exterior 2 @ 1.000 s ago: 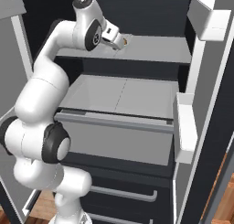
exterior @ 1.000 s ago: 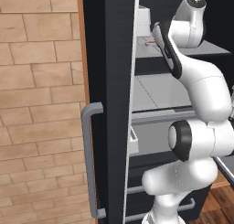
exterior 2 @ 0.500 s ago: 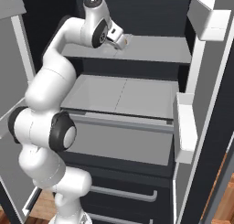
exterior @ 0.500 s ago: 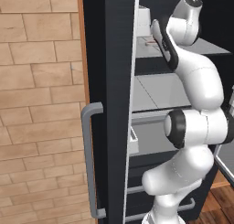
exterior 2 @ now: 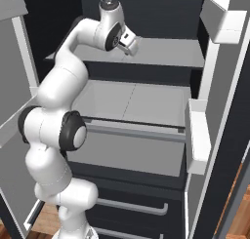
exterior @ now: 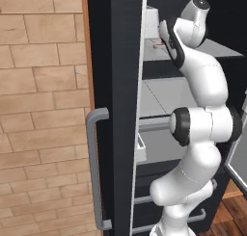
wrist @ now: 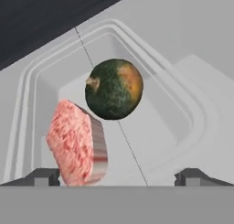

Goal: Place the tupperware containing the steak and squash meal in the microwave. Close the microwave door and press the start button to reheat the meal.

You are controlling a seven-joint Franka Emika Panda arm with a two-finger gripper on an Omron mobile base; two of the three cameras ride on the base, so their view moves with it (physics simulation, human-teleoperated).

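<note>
Item: tupperware (wrist: 192,113) w/ steak (wrist: 75,145) + squash (wrist: 114,88), on upper fridge shelf (exterior 2: 166,55). Gripper (wrist: 116,175) spread wide, nothing held (tips straddle tub). Advice: descend centred, pinch rim, not food.

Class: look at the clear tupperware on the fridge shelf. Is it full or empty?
Not empty. The tupperware holds a pinkish-red steak and a round dark green squash, with bare floor left around them.

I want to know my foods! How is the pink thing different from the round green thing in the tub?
The steak is pink and speckled; the squash is dark green with an orange patch. The steak is a flat slab with straight cut sides; the squash is a ball. Both sit in the same clear tub.
</note>
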